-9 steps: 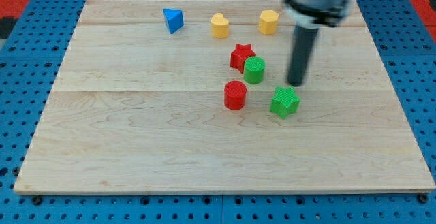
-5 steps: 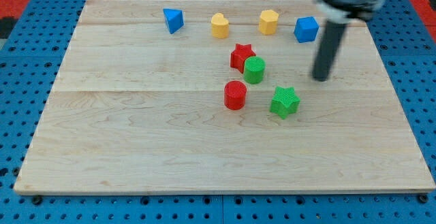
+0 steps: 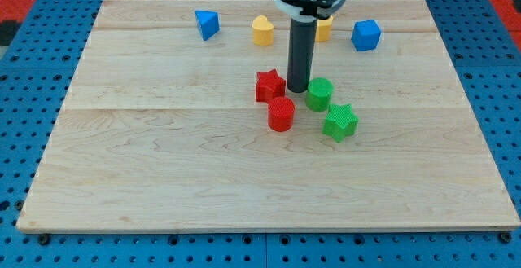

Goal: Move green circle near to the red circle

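Observation:
The green circle stands on the wooden board, right of my tip. The red circle stands just below and left of my tip. The two circles are a short gap apart. My tip sits between the red star on its left and the green circle on its right, close to both. The dark rod rises from the tip to the view's top.
A green star sits right below the green circle. A blue triangle, a yellow heart, a yellow block partly behind the rod and a blue cube line the board's top.
The rod swung from the right side to the middle, between red star and green circle. The green circle moved right and down; the red star moved left and down.

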Available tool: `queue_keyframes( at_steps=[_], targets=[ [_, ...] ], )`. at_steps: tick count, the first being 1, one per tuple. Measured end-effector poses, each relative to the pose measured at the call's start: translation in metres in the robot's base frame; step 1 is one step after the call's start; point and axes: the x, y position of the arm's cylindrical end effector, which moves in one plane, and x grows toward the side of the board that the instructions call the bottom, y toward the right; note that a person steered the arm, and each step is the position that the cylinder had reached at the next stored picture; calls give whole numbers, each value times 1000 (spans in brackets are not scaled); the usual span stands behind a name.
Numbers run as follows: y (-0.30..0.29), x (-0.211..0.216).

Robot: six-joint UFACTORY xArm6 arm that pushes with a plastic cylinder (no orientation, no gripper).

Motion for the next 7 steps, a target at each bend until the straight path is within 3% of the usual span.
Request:
queue_keyframes(
  at_steps=[2,3,4,5,6,7],
  targets=[
    [50,-18],
    [42,22],
    [103,1],
    [211,-39],
    [185,-81],
    [153,-95]
  ],
)
